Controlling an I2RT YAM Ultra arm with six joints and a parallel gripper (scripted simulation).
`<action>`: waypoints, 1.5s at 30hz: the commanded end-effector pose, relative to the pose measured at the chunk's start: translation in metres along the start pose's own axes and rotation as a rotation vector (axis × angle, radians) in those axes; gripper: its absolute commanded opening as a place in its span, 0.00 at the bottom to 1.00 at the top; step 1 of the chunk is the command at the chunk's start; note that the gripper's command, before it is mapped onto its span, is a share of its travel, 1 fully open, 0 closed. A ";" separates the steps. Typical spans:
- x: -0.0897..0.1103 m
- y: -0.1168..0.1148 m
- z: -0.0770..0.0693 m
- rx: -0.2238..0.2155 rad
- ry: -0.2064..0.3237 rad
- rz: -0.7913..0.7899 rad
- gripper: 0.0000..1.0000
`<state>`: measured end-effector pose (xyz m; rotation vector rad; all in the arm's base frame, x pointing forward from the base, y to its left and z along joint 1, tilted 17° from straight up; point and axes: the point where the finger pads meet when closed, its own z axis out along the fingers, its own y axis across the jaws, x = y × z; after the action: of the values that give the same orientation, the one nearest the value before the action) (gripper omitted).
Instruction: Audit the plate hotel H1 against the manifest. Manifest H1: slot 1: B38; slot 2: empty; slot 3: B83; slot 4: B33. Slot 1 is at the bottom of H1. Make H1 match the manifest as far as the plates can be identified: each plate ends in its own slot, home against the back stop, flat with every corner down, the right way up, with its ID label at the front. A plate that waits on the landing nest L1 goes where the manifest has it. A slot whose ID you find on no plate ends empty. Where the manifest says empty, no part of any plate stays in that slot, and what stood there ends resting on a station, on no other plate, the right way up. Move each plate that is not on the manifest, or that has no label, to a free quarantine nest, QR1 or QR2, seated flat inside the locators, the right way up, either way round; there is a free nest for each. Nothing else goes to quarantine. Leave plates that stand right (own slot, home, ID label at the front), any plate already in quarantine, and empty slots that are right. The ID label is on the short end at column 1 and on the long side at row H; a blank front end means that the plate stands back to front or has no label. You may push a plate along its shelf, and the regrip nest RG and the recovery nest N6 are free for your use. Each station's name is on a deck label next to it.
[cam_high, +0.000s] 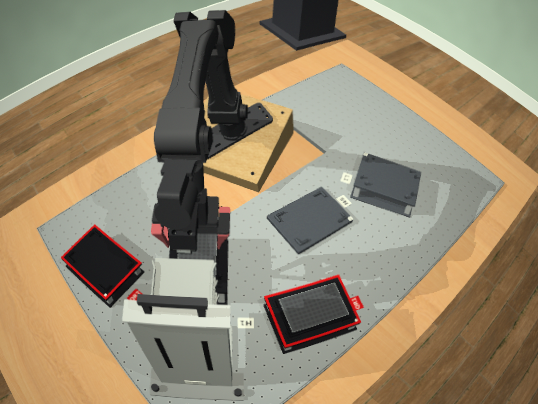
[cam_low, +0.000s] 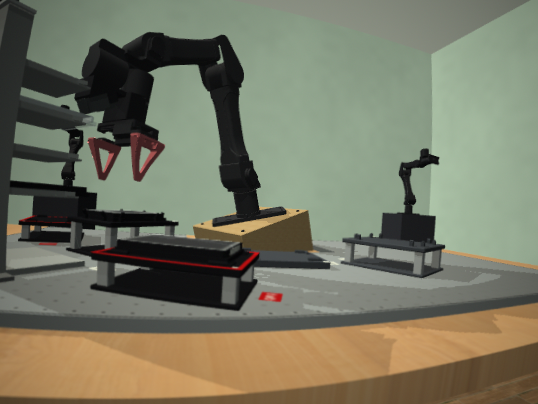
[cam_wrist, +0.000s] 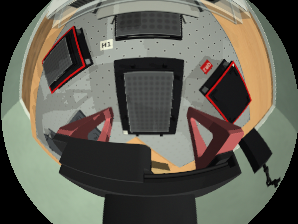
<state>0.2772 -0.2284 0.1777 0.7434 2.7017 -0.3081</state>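
Note:
The plate hotel H1 (cam_high: 185, 320) stands at the front left, and its shelves show at the left edge of the exterior view (cam_low: 35, 125). A dark well plate (cam_wrist: 152, 99) lies flat on a black raised nest in front of H1; it also shows in the exterior view (cam_low: 125, 215). In the top view the arm hides most of it. My gripper (cam_low: 125, 160) hangs open and empty a little above that plate, red fingers pointing down on either side of it (cam_wrist: 149, 132). The wrist view shows a dark plate (cam_wrist: 148, 26) on a hotel shelf; I cannot tell the slot or read any labels.
A red-edged quarantine nest (cam_high: 312, 310) right of H1 holds a plate. The other red-edged nest (cam_high: 100, 265) at the left is empty. A flat grey nest (cam_high: 310, 217) and a raised grey nest (cam_high: 385, 185) stand empty at the right. The arm's wooden base (cam_high: 250, 145) is behind.

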 end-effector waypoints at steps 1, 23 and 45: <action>0.018 0.002 -0.007 0.000 0.092 0.001 1.00; 0.020 0.002 0.012 0.000 0.092 0.001 1.00; 0.022 0.002 0.038 0.000 0.093 0.001 1.00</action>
<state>0.2669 -0.2248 0.1306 0.7813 2.8098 -0.2687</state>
